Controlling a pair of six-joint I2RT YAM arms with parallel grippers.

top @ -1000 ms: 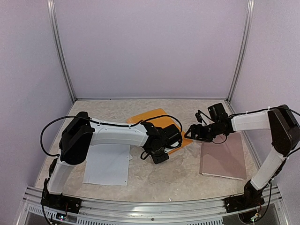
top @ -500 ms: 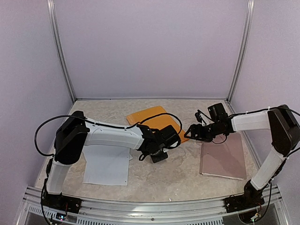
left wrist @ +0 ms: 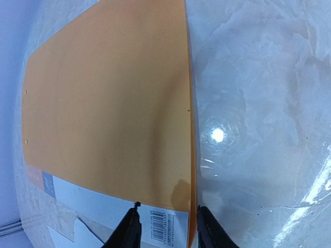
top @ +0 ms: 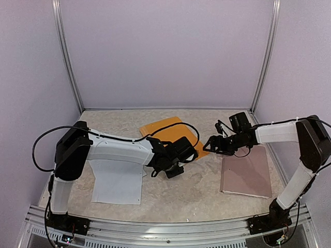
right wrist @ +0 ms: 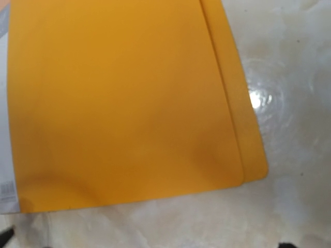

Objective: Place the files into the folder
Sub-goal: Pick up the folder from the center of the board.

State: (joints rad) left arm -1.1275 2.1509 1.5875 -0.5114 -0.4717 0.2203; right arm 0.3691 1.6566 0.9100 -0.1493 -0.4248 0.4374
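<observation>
The orange-yellow folder [top: 166, 130] lies closed and flat at mid-table. In the left wrist view the folder [left wrist: 108, 103] fills the left half of the frame, its white spine strip with a barcode at the bottom. My left gripper [top: 178, 161] [left wrist: 168, 230] is open, its fingers straddling the folder's near corner at the spine. My right gripper [top: 209, 145] [right wrist: 145, 244] hovers open just off the folder's right corner [right wrist: 253, 170], with only its fingertips at the frame's bottom edge. The files [top: 118, 182], white sheets, lie at the near left, partly under my left arm.
A pinkish-brown flat board [top: 247, 173] lies at the right, under my right arm. Metal frame posts stand at the back corners. A rail [top: 165, 232] runs along the near edge of the marbled table.
My left arm's shoulder and elbow have swung left, and its gripper has risen slightly at the folder's near corner. The right arm and the folder have stayed put.
</observation>
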